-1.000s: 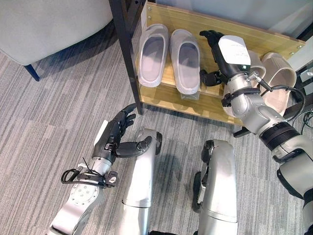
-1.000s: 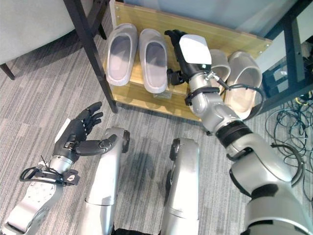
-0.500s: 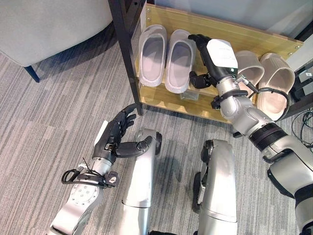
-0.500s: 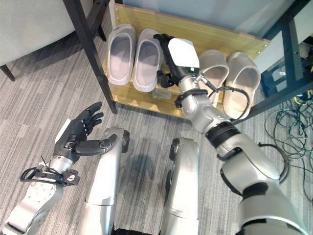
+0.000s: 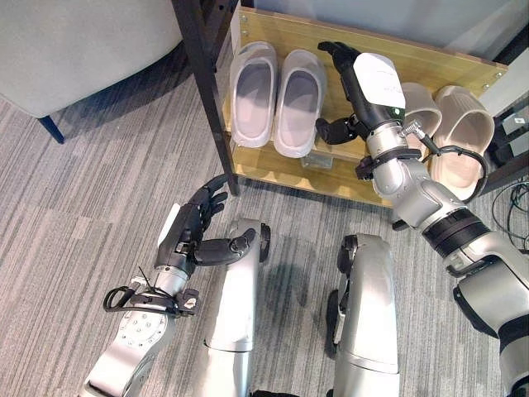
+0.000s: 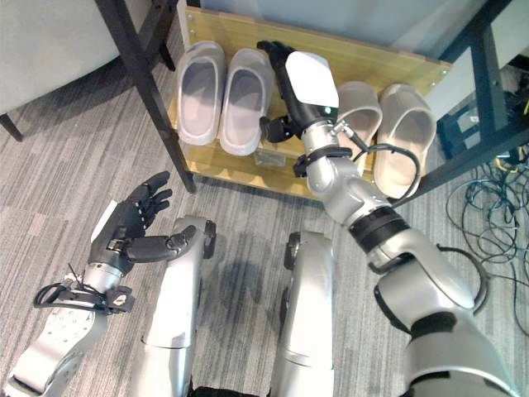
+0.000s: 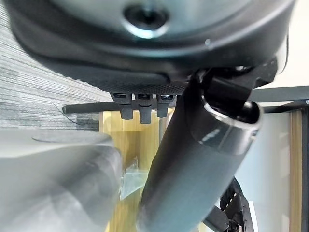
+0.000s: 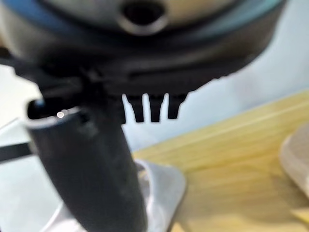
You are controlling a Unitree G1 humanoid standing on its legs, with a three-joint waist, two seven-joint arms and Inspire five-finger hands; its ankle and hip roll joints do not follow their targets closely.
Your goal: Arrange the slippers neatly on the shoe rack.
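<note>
Right hand (image 5: 355, 78) has pushed the second grey slipper (image 5: 297, 99) leftward on the shoe rack (image 5: 430, 62); it now lies against the first slipper (image 5: 252, 91).

grey armchair (image 5: 74, 41), striped carpet (image 5: 99, 190)

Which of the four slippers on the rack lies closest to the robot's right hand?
The right slipper of the grey pair: the right hand is right beside it.
</note>
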